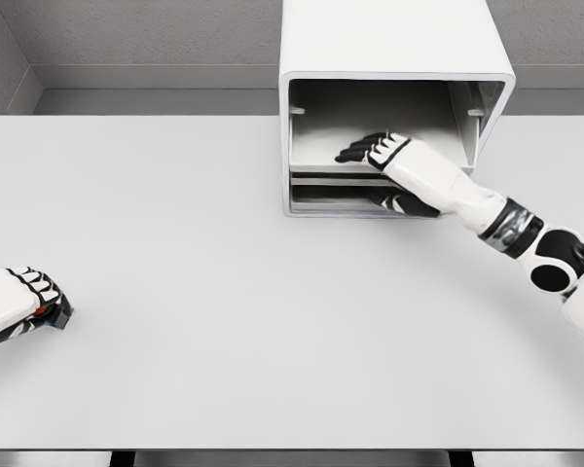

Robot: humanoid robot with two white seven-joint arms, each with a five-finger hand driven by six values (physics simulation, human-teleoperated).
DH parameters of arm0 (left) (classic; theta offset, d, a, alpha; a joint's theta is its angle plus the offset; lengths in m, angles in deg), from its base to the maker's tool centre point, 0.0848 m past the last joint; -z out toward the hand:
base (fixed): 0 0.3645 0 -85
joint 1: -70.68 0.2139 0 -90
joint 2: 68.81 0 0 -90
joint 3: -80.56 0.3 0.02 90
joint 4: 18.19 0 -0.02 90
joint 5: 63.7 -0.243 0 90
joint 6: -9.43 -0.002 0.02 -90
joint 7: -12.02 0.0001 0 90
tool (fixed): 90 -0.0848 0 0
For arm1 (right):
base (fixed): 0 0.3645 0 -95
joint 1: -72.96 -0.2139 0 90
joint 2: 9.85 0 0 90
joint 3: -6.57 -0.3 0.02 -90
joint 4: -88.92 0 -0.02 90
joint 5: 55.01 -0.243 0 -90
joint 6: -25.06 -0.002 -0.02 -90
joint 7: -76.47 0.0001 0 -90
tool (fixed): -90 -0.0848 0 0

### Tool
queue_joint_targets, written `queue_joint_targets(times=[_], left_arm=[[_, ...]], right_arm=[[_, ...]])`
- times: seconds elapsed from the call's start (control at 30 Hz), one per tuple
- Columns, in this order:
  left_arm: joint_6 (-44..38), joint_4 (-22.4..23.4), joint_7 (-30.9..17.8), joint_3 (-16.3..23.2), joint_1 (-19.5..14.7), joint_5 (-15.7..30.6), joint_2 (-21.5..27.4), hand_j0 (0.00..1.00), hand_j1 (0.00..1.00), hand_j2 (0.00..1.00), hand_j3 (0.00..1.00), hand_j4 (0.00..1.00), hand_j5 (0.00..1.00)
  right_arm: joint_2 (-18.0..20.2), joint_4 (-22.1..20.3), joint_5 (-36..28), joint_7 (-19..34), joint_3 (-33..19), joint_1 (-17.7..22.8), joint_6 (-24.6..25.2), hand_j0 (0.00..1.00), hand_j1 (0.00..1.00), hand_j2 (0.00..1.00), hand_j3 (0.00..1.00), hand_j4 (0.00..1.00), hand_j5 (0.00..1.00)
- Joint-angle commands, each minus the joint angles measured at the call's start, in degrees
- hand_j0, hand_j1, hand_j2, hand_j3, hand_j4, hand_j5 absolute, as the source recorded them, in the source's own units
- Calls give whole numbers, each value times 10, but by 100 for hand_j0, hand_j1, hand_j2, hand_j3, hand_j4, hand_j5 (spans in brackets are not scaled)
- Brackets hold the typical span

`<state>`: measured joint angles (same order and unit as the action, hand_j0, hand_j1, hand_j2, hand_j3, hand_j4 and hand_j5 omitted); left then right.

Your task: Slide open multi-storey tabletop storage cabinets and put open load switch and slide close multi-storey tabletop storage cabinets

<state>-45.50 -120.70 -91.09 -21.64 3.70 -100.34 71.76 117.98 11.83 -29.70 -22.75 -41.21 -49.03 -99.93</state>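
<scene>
My right hand (375, 149) reaches into the cabinet (394, 58) at the worktop's (224, 292) far edge, fingers extended, grasping nothing, resting on the upper drawer (321, 146). My left hand (24, 304), well apart at the near-left, is clenched on what seems the load switch (56, 313); nothing stands between.

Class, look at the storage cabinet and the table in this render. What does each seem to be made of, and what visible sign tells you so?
Storage cabinet: looks like moulded white plastic or painted metal, satin finish; rounded corners, soft highlight along its front rim, grey interior shelves. Table: smooth matte pale grey surface, perhaps laminate; even tone, no grain or glare. Being a simulator render, neither material is certain.
</scene>
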Motion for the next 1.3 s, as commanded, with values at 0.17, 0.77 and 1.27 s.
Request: queue_joint_targets(times=[0.17, 0.77, 1.27], left_arm=[[-1, -2, 0, -5, -6, 5, 1, 33, 33, 33, 33, 33, 33], [-1, -4, 0, -10, -42, 6, -2, 33, 33, 33, 33, 33, 33], [-1, -1, -2, -6, -100, 2, -25, 33, 33, 33, 33, 33, 33]], right_arm=[[29, -46, -4, -1, -5, 19, 0, 85, 85, 85, 85, 85, 85], [74, -120, -4, -2, -23, 75, 0, 85, 85, 85, 85, 85, 85], [102, -138, -51, -1, -123, 97, 0, 67, 67, 67, 67, 67, 67]])
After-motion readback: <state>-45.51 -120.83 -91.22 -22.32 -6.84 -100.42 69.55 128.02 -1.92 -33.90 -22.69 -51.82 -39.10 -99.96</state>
